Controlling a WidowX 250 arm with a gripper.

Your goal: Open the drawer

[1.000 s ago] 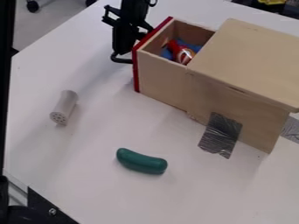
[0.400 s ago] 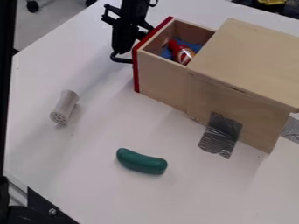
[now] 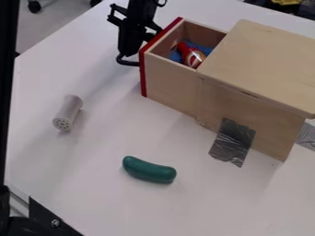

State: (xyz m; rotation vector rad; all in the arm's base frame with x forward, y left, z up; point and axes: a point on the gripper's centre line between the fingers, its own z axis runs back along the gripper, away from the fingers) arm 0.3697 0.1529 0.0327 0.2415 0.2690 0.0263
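White table [image 3: 92, 184], open drawer [image 3: 169, 87], red front [image 3: 143, 76] beside black hand [image 3: 128, 50]

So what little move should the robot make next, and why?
Probably ease the gripper clear of the black handle, without nudging the drawer. The drawer already stands out from the wooden cabinet, baring red and blue things inside, so the opening looks done.

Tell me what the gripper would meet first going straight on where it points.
Likely the black handle on the drawer, just below the gripper, then the white tabletop; depth there is unclear.
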